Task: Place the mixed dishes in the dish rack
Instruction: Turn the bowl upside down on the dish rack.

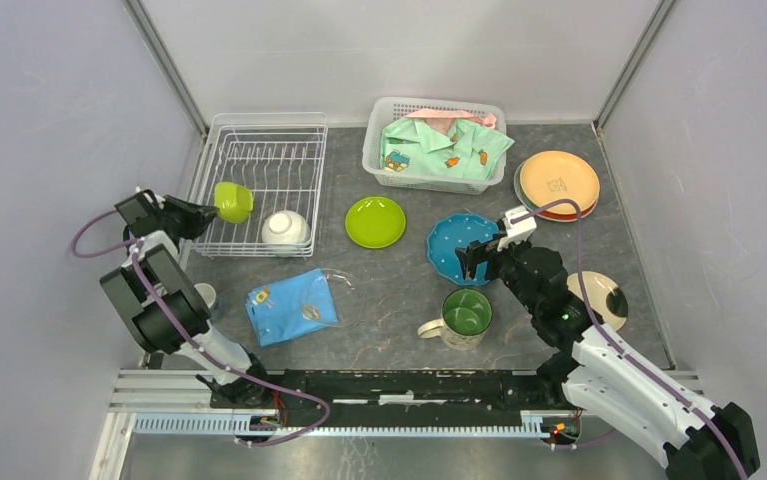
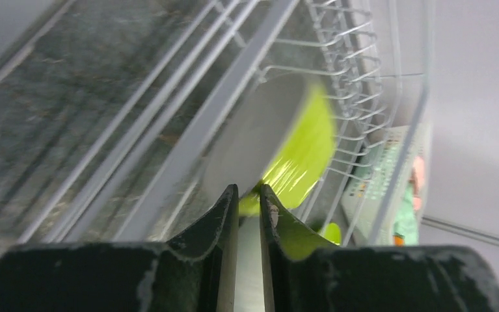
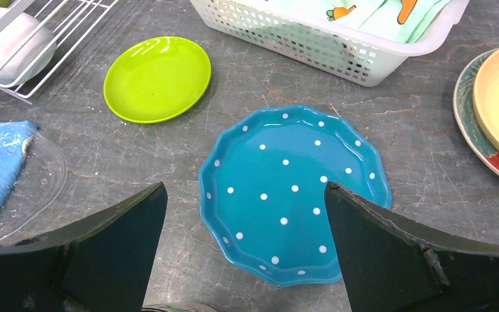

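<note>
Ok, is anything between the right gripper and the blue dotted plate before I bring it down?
Nothing visible. The right gripper hangs open with the blue dotted plate framed between its fingers, lying flat and bare on the table. The lime-green plate and the green-lined mug sit beside it, clear of its rim.

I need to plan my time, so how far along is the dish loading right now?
Done: one white bowl sits in the dish rack. In hand: the left gripper pinches a lime-green bowl at the rack's left side; the right gripper hangs open over the blue dotted plate. Left on the table: that plate, the lime-green plate, the orange plate stack, the mug and the cream plate.
</note>
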